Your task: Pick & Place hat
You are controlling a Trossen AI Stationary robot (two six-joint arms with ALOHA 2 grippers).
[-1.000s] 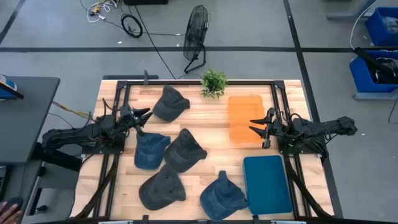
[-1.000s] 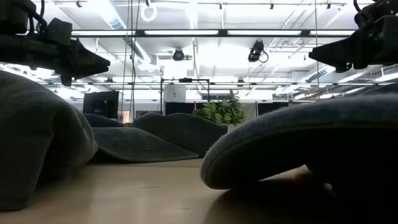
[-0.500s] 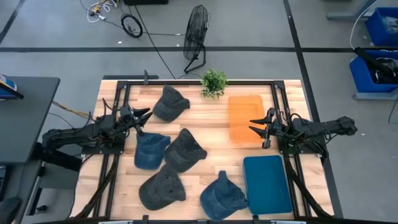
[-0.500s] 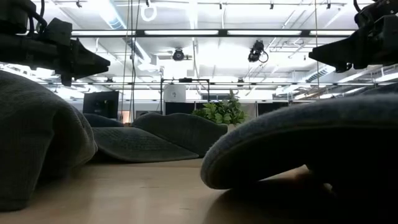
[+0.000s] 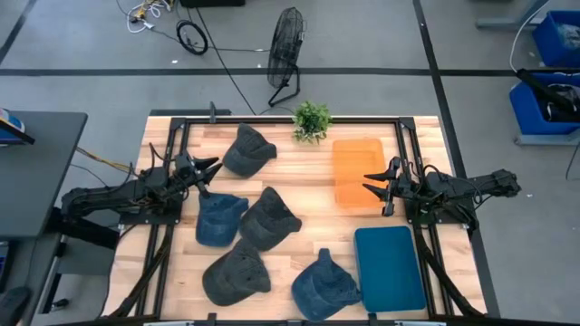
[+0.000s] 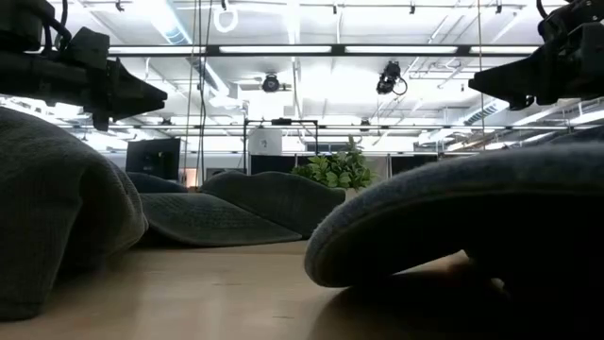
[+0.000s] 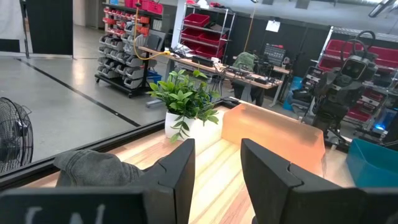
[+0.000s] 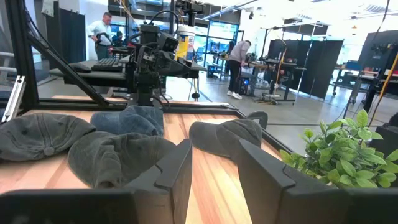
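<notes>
Several caps lie on the wooden table in the high view: a grey one (image 5: 247,149) near the far edge, a blue one (image 5: 218,218) and a grey one (image 5: 269,218) mid-table, a grey one (image 5: 236,274) and a blue one (image 5: 323,284) near the front edge. An orange tray (image 5: 356,170) and a teal tray (image 5: 390,268) sit on the right. My left gripper (image 5: 210,168) hovers open above the table's left side, between the far grey cap and the blue cap. My right gripper (image 5: 372,182) hovers open over the orange tray's near right part.
A small potted plant (image 5: 311,119) stands at the far edge, next to the orange tray. Black frame rails (image 5: 172,145) run along both table sides. Bare wood shows between the caps and the trays. People stand in the room beyond, seen in the right wrist view.
</notes>
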